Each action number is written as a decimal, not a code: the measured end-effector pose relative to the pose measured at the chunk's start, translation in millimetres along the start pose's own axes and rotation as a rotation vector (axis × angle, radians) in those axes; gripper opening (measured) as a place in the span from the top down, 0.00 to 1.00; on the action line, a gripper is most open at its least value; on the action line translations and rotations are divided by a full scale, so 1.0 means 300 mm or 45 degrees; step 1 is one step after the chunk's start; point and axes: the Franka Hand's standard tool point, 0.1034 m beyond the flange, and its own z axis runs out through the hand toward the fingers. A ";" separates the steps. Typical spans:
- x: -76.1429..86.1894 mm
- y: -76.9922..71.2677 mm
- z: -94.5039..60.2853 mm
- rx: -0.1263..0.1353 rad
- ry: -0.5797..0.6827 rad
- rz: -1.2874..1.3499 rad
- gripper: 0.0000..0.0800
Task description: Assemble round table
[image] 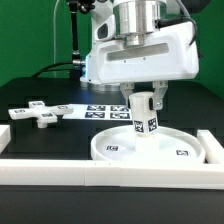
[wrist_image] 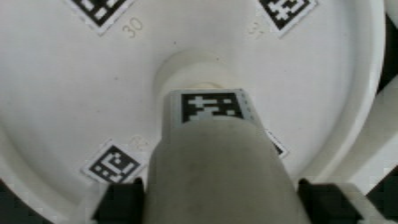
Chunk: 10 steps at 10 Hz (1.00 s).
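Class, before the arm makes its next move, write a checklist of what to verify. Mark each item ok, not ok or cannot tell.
1. Tool closed on the cylinder leg: ok.
2. Leg upright: ok.
3. Leg over the middle of the round disc: ok.
4. Leg fully seated in the disc's centre: cannot tell.
5. Cross-shaped foot lying apart from the disc, toward the exterior view's left: ok.

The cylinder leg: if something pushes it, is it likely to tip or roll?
The cylinder leg stands upright on the disc, gripper closed around it; short and thick, it probably resists tipping. On its side, its round form would likely roll. It looks stiff.
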 end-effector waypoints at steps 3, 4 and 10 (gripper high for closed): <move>-0.013 0.005 -0.002 0.004 -0.021 0.231 0.48; -0.014 0.006 -0.002 0.007 -0.025 0.281 0.48; -0.043 0.002 0.001 0.042 -0.077 1.029 0.48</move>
